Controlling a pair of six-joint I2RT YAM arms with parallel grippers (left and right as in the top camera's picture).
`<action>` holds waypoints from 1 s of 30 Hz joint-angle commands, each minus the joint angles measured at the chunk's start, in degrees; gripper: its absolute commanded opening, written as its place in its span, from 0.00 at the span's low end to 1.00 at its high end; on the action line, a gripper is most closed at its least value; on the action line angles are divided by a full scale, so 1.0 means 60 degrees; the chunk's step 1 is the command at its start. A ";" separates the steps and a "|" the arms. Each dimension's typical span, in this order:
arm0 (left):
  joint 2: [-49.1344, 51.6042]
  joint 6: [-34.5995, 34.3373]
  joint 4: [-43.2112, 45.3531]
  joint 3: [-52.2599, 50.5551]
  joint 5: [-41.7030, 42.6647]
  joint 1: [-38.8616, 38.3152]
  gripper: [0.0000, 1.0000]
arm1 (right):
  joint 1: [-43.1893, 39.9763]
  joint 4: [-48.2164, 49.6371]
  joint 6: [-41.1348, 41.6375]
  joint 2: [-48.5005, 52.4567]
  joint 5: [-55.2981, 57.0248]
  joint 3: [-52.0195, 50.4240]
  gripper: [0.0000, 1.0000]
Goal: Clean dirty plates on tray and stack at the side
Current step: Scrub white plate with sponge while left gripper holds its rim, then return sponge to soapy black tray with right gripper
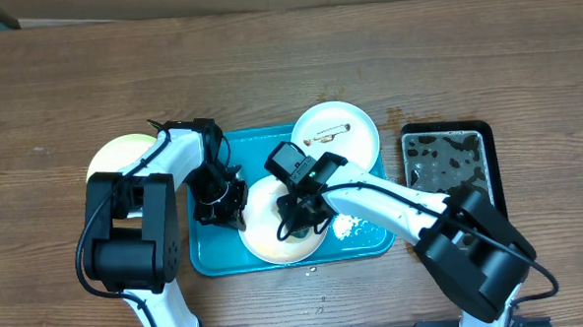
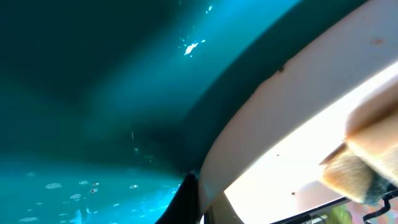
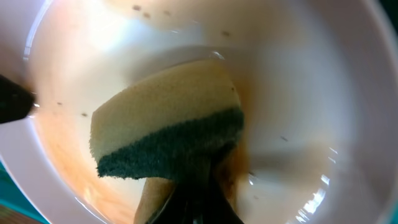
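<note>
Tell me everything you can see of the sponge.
The sponge is a block of two layers: pale yellow foam bonded to a dark green scouring pad, both coarse. The right gripper is shut on its lower edge and holds it tilted against the inside of the white plate, which lies on the turquoise tray. Brownish smears mark the plate around it. In the left wrist view only a yellow corner of it shows beyond the rim.

The overhead view looks straight down from high up and takes in the whole worktop (image 1: pixel 268 66). The left wrist view sits low and very near the tray (image 2: pixel 93 93), facing the rim of the white plate (image 2: pixel 267 124). The right wrist view looks closely down into that same plate, onto the sponge (image 3: pixel 161 118).
</note>
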 commanded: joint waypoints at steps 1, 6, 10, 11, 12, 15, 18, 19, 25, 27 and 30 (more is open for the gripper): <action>-0.0226 0.0080 0.0277 -0.0153 -0.0947 0.0029 0.04 | -0.0368 -0.0036 0.0189 -0.1045 0.0634 -0.0051 0.04; -0.1078 -0.0055 0.0335 -0.0055 -0.1206 0.0029 0.04 | -0.1005 -0.0138 0.0186 -0.2561 0.0637 -0.0051 0.04; -0.1767 -0.0517 0.0138 -0.0055 -0.2215 0.0026 0.04 | -0.1698 -0.0732 0.0186 -0.3337 0.0863 -0.0051 0.04; -0.1912 -0.0612 0.0091 -0.0055 -0.2397 0.0026 0.04 | -0.1931 -0.0987 0.0186 -0.3446 0.0973 -0.0051 0.04; -0.2080 -0.0678 0.0044 -0.0055 -0.2532 0.0026 0.04 | -0.2138 -0.1235 0.0186 -0.3501 0.1093 -0.0051 0.04; -0.2510 -0.0685 -0.0029 -0.0055 -0.2535 0.0026 0.04 | -0.2881 -0.2106 0.0193 -0.3501 0.1687 -0.0055 0.04; -0.2983 -0.1053 -0.0077 -0.0055 -0.2863 0.0022 0.04 | -0.3759 -0.2783 0.0186 -0.3486 0.2299 -0.0062 0.04; -0.3107 -0.1155 -0.0113 -0.0055 -0.3020 0.0011 0.04 | -0.4025 -0.2918 0.0175 -0.3486 0.2422 -0.0062 0.04; -0.3978 -0.1865 -0.0215 -0.0055 -0.3781 -0.0004 0.04 | -0.5355 -0.3490 -0.0153 -0.3486 0.2422 -0.0069 0.04; -0.4211 -0.1902 -0.0200 -0.0055 -0.3818 -0.0004 0.04 | -0.5599 -0.3603 -0.0211 -0.3486 0.2422 -0.0106 0.04; -0.4433 -0.1923 -0.0226 -0.0055 -0.3891 -0.0004 0.04 | -0.5807 -0.3581 -0.0211 -0.3483 0.2430 -0.0299 0.04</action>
